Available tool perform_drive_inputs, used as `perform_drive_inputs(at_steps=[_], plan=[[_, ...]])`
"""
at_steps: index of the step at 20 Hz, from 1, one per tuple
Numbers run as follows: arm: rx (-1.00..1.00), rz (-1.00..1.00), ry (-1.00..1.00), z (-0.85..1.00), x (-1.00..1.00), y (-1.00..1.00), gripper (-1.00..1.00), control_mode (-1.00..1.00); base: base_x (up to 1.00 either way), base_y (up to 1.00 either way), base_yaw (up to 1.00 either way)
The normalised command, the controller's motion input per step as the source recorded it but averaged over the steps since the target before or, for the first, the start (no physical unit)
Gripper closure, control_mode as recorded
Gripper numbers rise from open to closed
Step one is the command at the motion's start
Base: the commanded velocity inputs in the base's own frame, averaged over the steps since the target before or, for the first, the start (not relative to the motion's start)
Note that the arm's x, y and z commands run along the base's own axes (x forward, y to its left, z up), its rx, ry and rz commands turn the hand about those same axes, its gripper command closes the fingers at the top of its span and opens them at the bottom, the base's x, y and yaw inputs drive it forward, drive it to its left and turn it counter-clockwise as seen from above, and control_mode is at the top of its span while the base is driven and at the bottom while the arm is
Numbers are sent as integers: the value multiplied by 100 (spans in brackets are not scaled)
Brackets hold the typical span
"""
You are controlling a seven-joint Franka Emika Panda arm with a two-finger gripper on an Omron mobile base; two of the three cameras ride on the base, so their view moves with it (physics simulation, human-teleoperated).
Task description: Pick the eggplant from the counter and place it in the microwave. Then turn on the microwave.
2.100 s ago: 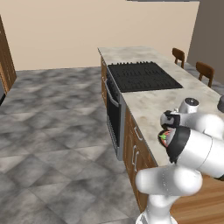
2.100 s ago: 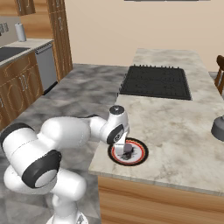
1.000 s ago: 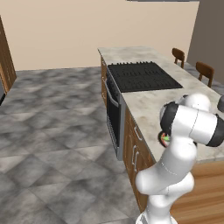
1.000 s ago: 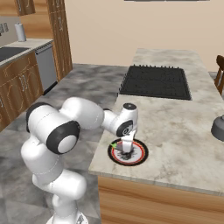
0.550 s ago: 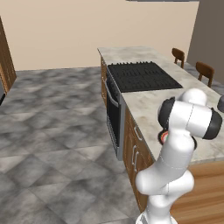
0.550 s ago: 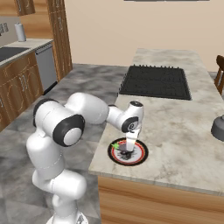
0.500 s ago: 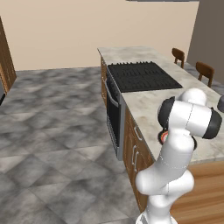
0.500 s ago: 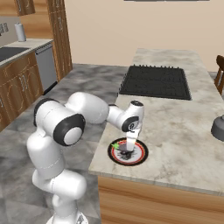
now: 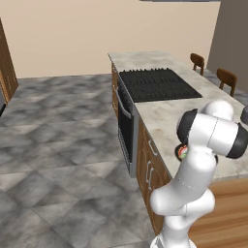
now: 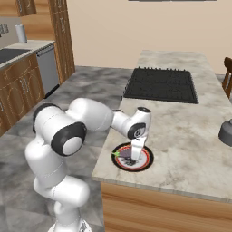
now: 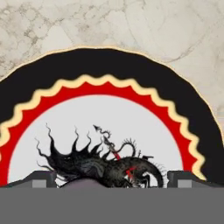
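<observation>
Pincer (image 10: 132, 159) down over the plate (image 10: 146, 164), pointing straight at it from above, the wrist standing upright in the right base view. Its tips (image 11: 41, 178) sit spread, one at each lower corner of the hand view, with a dark rounded hump between them at the bottom edge; whether they touch that hump cannot be told. Eggplant (image 10: 124, 156) lies on the plate, its dark body under the pincer, green stem end poking toward the plate's left rim in the right base view. Plate is round, black outer band, scalloped cream and red ring, pale centre with a black spiky dragon-like figure (image 11: 103, 162) marked with small red touches. It rests on the counter (image 10: 195, 136) near the front left corner, close to the near edge. From the left base view a sliver of the plate's red rim (image 9: 182, 152) shows past the white forearm. Black ridged cooktop (image 10: 162, 84) sits farther back on the same top, well apart from the plate. A dark grey rounded object (image 10: 226, 130) sits at the counter's right edge. Dark-fronted oven (image 9: 125, 126) set into the cabinet run below the cooktop. Grey tiled floor (image 9: 58, 145) around the island.
</observation>
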Motion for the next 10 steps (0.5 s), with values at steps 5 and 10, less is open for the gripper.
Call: perform_drive_inputs(at_steps=[5,10], plan=[[0,0,0,-4,-24,13,-100,-100,0,0,0],[0,-1,-1,0,13,7,-100,-100,0,0,0]])
